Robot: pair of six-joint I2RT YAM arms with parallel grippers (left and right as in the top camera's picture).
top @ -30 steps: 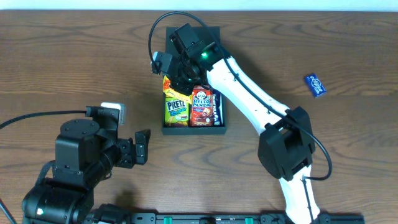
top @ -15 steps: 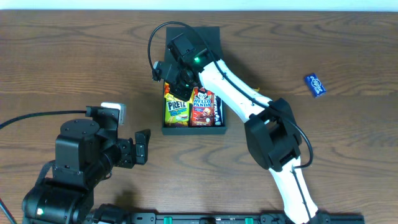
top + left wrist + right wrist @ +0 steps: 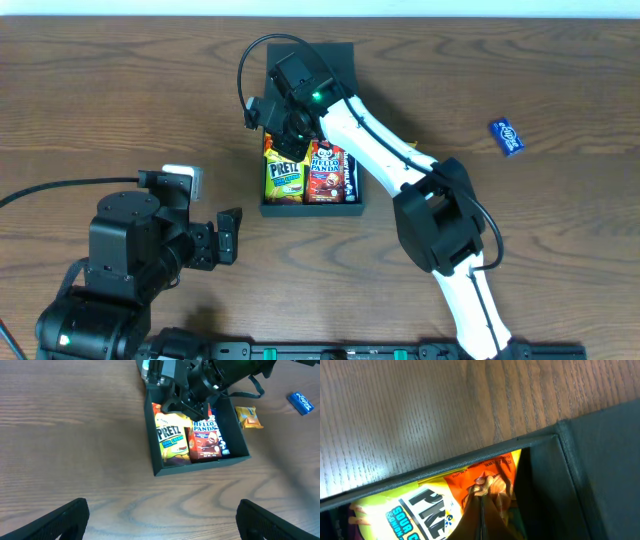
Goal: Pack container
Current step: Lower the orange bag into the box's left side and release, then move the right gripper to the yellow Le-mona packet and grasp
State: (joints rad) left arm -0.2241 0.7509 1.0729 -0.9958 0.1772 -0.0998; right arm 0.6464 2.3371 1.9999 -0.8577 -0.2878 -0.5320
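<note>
- Dark wood-grain tabletop (image 3: 120,90).
- Near the middle, flat on it: black container (image 3: 310,209), lid flap open.
- Just right of that box: small orange packet (image 3: 248,416).
- Well apart, far right: blue packet (image 3: 507,137).

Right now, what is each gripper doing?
Left gripper: jaws open, holding nothing.
Right gripper: jaws shut, pinching the crinkled orange foil snack packet.

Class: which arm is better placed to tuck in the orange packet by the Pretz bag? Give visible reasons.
Right. The right pincer is shut on that orange packet inside the container; the left pincer hangs open, away from it.
</note>
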